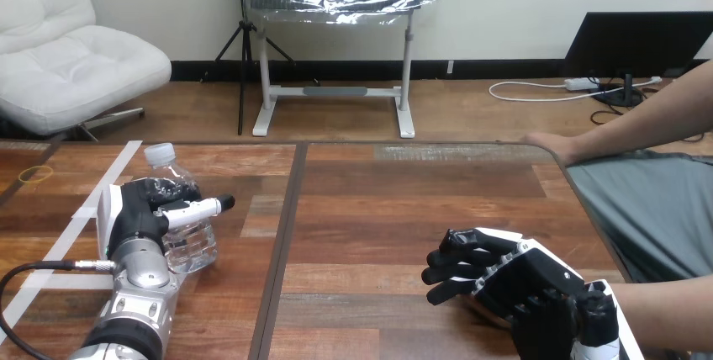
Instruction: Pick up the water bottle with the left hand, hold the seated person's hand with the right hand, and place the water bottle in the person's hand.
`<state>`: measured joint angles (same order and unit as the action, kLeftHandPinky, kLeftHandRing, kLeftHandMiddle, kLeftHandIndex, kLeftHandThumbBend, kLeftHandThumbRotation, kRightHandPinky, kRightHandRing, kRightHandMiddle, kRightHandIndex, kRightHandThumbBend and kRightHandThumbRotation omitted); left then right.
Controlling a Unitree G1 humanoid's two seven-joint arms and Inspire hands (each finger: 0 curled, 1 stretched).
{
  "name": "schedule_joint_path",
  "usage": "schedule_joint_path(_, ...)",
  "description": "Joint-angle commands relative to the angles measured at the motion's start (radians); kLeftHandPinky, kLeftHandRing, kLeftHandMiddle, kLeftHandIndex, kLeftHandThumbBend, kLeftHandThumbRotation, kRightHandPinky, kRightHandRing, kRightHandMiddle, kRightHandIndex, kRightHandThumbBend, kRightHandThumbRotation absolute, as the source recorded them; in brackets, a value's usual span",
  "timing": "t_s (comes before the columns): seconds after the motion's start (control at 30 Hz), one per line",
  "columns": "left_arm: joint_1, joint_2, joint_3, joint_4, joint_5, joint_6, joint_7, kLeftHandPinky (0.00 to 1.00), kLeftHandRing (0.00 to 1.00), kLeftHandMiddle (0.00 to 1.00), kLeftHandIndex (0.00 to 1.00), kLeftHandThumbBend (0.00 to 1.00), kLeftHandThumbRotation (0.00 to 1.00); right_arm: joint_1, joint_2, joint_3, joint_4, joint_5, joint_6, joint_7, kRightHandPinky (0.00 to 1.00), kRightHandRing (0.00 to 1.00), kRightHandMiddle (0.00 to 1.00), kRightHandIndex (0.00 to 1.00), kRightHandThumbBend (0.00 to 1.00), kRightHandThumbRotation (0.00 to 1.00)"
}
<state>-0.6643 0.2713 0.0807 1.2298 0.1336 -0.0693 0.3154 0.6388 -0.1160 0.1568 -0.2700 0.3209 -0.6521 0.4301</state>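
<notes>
Water bottle (187, 238): clear with a white cap, near the left edge of the table (378, 209), about midway between its near and far edges. Its base appears to rest on the wood, and it leans a little toward the far edge.
Left hand (139, 213): closed round the bottle's body, palm against its left side, thumb laid across its front.
Right hand (525, 284): low over the table by the near right corner, well apart from the bottle. Whether it grips anything cannot be told.
Person's forearm (673, 309): comes in over the right edge just beside the right hand's wrist. Where it ends is hidden, so I cannot tell whether that hand lies under the robot's.
Person's hand (551, 143): resting empty on the far right corner, well apart from both robot hands.
Done, by my reading: the grasp on the bottle looks made, though the bottle seems not yet lifted.
Left to do: raise the bottle, carry it across toward the right edge, secure the hold on the person's hand (unconfirmed), and set the bottle into it.
</notes>
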Motion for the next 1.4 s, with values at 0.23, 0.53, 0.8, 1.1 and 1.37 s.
schedule_joint_path(0.23,-0.049,-0.001,-0.017,-0.01,0.015,-0.057,0.02,0.28,0.34,0.4,0.43,0.7,0.0,-0.035,0.005,0.0,-0.033,0.009,-0.024,-0.003,0.54,0.62,0.65,0.66,0.7,1.0)
schedule_joint_path(0.53,-0.032,-0.003,-0.011,-0.026,0.006,-0.115,0.023,0.29,0.35,0.4,0.42,0.7,0.0,-0.035,0.006,0.002,-0.031,0.006,-0.022,-0.005,0.55,0.63,0.66,0.66,0.7,1.0)
schedule_joint_path(0.8,0.005,0.0,-0.025,-0.058,0.023,-0.221,0.046,0.31,0.37,0.42,0.42,0.72,0.0,-0.038,-0.004,-0.011,-0.031,0.004,-0.005,-0.009,0.56,0.64,0.67,0.68,0.7,1.0)
schedule_joint_path(1.1,0.078,-0.006,-0.043,-0.148,0.04,-0.359,0.073,0.33,0.4,0.42,0.42,0.74,0.0,-0.071,-0.022,-0.082,-0.029,-0.057,-0.003,-0.045,0.59,0.65,0.68,0.7,0.68,0.97)
schedule_joint_path(1.37,0.182,-0.028,-0.049,-0.323,0.063,-0.43,0.101,0.32,0.38,0.41,0.41,0.76,0.0,-0.137,-0.052,-0.159,-0.022,-0.076,0.009,-0.071,0.65,0.68,0.7,0.73,0.67,0.83)
